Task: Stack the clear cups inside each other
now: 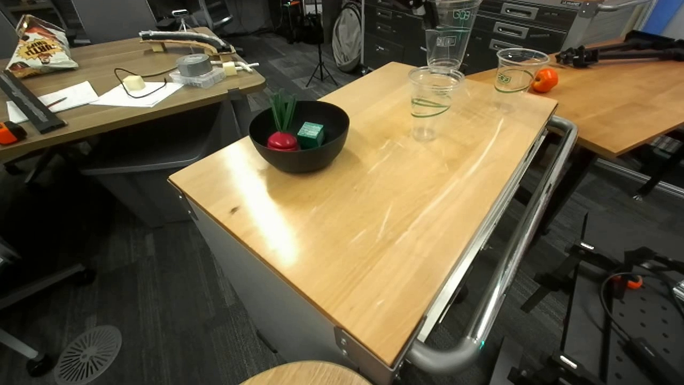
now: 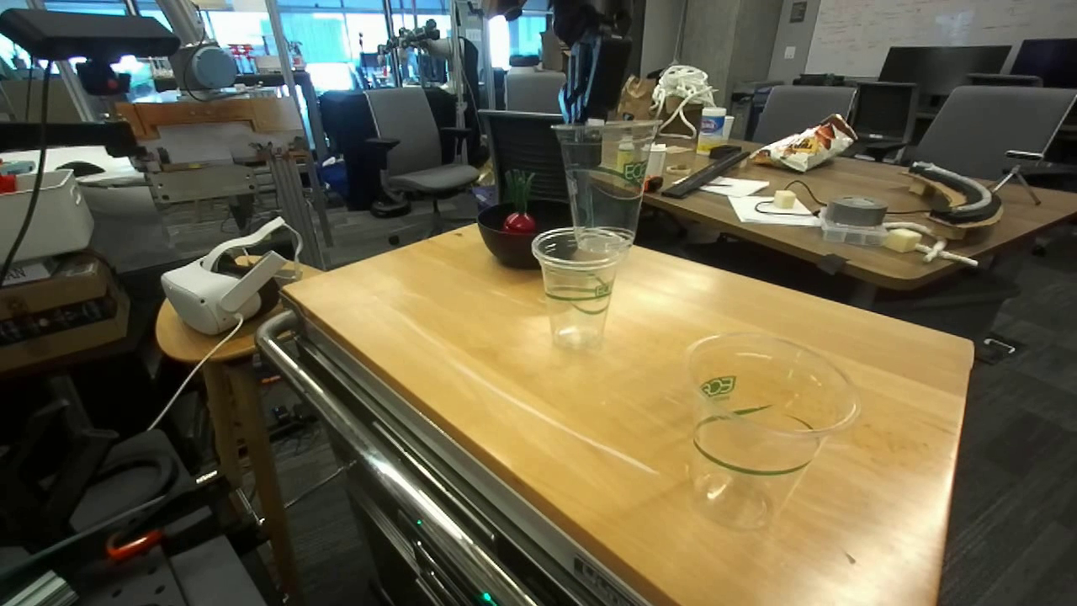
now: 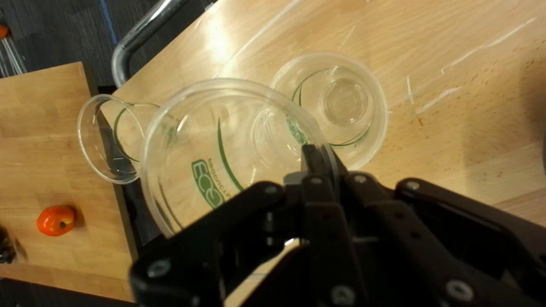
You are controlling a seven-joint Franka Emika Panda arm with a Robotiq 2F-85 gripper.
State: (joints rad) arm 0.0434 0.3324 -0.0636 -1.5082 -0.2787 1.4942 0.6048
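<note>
My gripper (image 3: 323, 164) is shut on the rim of a clear cup (image 3: 204, 145) and holds it upright, one finger inside the rim. This held cup shows in both exterior views (image 1: 454, 35) (image 2: 604, 185), with its base overlapping the rim of a second clear cup (image 1: 429, 104) (image 2: 580, 295) (image 3: 345, 102) standing upright on the wooden top. I cannot tell whether the base is inside that rim or just above it. A third clear cup (image 1: 515, 80) (image 2: 757, 446) (image 3: 115, 140) stands upright near the corner. Only the black fingertips (image 1: 430, 16) (image 2: 587, 114) show in exterior view 1.
A black bowl (image 1: 307, 160) (image 2: 509, 250) holds a red vegetable with green leaves and a green block. The wooden cart top (image 1: 342, 230) has a metal handle (image 1: 515, 256) along one side. Another table (image 1: 630, 101) bears an orange-red fruit (image 1: 545, 80) (image 3: 56, 220).
</note>
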